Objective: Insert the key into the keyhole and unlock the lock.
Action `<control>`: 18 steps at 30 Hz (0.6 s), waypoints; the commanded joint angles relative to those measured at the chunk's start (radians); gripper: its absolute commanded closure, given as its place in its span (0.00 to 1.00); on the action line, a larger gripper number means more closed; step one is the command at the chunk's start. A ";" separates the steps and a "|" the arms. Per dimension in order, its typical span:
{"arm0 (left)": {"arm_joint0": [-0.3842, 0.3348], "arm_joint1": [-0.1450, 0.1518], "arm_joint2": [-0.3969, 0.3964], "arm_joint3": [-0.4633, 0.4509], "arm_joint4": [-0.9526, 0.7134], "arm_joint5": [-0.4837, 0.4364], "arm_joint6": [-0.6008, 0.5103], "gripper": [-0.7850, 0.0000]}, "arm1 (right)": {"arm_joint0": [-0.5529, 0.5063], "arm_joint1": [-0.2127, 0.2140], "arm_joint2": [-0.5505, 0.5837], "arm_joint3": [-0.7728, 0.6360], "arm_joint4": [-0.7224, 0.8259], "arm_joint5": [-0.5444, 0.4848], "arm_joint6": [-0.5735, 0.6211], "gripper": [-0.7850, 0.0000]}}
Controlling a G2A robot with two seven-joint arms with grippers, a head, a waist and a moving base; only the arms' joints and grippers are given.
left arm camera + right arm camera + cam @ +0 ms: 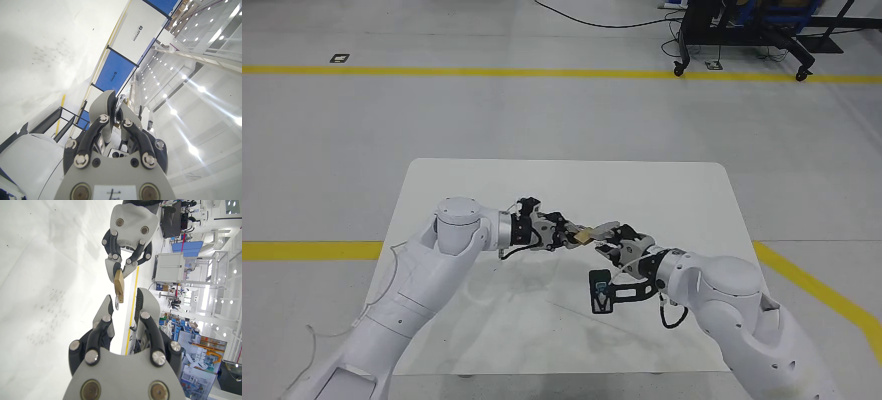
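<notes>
White table (442,190) below: the left claw (118,270) pinches the brass padlock (119,283) (by its shackle end), key (117,303) in its keyhole; the right claw (123,301) is spread around the key.

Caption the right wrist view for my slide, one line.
The left hand holds the brass padlock with the key inserted; the right hand is open near it.

One padlock (119,283), one key (117,303), one table (492,185), two grippers: left gripper (118,274), right gripper (124,300).
</notes>
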 commanded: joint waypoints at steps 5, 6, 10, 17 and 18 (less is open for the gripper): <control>0.002 0.004 -0.025 0.002 -0.023 -0.017 -0.002 1.00 | -0.054 0.009 0.064 -0.068 0.057 0.020 -0.080 0.00; 0.002 0.005 -0.032 0.000 -0.027 -0.023 -0.002 1.00 | -0.071 0.012 0.088 -0.089 0.077 0.029 -0.104 0.00; 0.009 0.009 -0.056 -0.007 -0.044 -0.038 -0.005 1.00 | -0.115 0.018 0.147 -0.132 0.126 0.032 -0.157 0.00; 0.043 0.022 -0.125 -0.039 -0.079 -0.089 0.006 1.00 | -0.115 0.018 0.147 -0.132 0.126 0.032 -0.157 0.00; 0.054 0.024 -0.134 -0.050 -0.088 -0.094 0.005 1.00 | -0.115 0.018 0.147 -0.132 0.126 0.032 -0.157 0.00</control>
